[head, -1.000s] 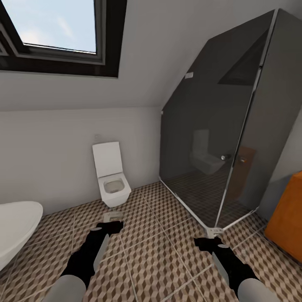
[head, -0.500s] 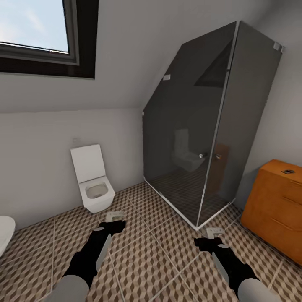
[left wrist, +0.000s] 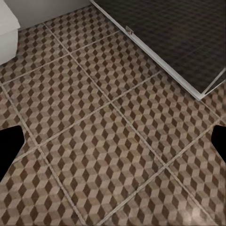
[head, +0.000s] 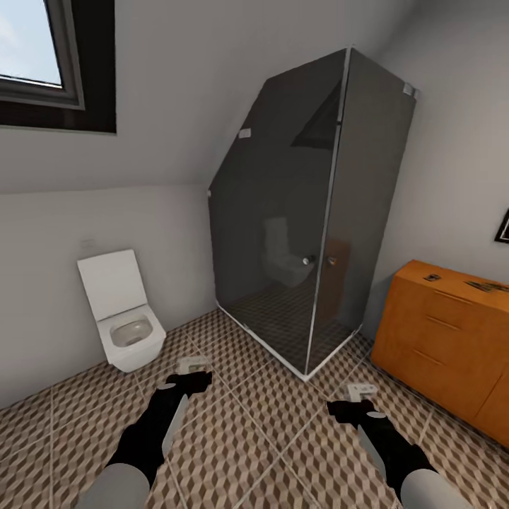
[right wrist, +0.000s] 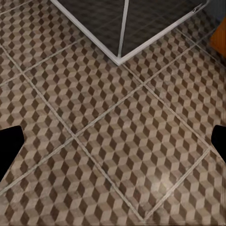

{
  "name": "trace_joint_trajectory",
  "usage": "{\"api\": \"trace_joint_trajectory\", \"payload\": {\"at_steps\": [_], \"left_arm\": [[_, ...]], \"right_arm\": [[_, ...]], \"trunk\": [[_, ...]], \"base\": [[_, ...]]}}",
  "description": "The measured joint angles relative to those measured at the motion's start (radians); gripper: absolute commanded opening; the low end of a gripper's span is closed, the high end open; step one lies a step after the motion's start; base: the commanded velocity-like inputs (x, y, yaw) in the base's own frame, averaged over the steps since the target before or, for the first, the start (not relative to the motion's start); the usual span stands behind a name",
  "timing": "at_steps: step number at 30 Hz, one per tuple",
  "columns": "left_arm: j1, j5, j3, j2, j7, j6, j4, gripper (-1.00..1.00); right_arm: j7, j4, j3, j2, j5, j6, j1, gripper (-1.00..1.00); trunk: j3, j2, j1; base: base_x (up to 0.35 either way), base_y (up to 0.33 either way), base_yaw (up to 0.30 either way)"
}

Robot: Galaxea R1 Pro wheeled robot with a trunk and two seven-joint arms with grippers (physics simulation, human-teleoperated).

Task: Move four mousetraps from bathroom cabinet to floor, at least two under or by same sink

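Observation:
The orange-brown cabinet stands against the right wall, its drawers shut. On its flat top lie small flat tan-and-dark pieces that look like mousetraps, with another small dark piece nearer the shower. The cube-patterned bathroom floor spreads below both arms. My left gripper hangs open over bare tiles, nothing between its fingers. My right gripper is open too, above tiles just off the shower's corner. Both are well short of the cabinet.
A dark glass shower enclosure fills the corner between the toilet and the cabinet. A window sits in the sloped ceiling at the upper left. A framed picture hangs above the cabinet.
The whole view has swung to the right: toilet and shower slid left, a white basin left the picture, and the cabinet with its top came further into view. Both arms keep their pose.

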Motion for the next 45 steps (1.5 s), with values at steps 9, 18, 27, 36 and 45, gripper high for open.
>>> {"api": "trace_joint_trajectory", "payload": {"at_steps": [9, 18, 27, 36, 45], "left_arm": [[0.000, 0.000, 0.000, 0.000, 0.003, 0.000, -0.001, 1.00], [0.000, 0.000, 0.000, 0.000, 0.004, 0.001, -0.001, 1.00], [0.000, 0.000, -0.001, -0.002, -0.001, 0.000, 0.000, 1.00], [0.000, 0.000, -0.003, -0.002, -0.002, 0.000, 0.000, 1.00], [-0.001, 0.001, -0.003, -0.002, -0.001, 0.000, 0.000, 1.00]], "right_arm": [[0.000, 0.000, 0.002, 0.000, 0.000, 0.000, 0.000, 1.00], [0.001, 0.000, 0.003, 0.000, 0.001, 0.001, 0.000, 1.00], [0.000, 0.000, 0.003, 0.000, -0.001, 0.001, 0.000, 1.00], [-0.003, 0.000, 0.002, 0.000, 0.000, 0.000, 0.000, 1.00], [-0.002, 0.000, 0.001, 0.000, -0.001, 0.000, -0.001, 1.00]], "trunk": [[0.028, 0.063, -0.035], [0.057, 0.126, -0.069], [0.085, 0.190, -0.104], [0.112, 0.251, -0.138], [0.118, 0.266, -0.146]], "base": [[0.000, 0.000, -0.285], [0.000, 0.000, -0.285], [0.000, 0.000, -0.285], [0.000, 0.000, -0.285], [0.000, 0.000, -0.285]]}}
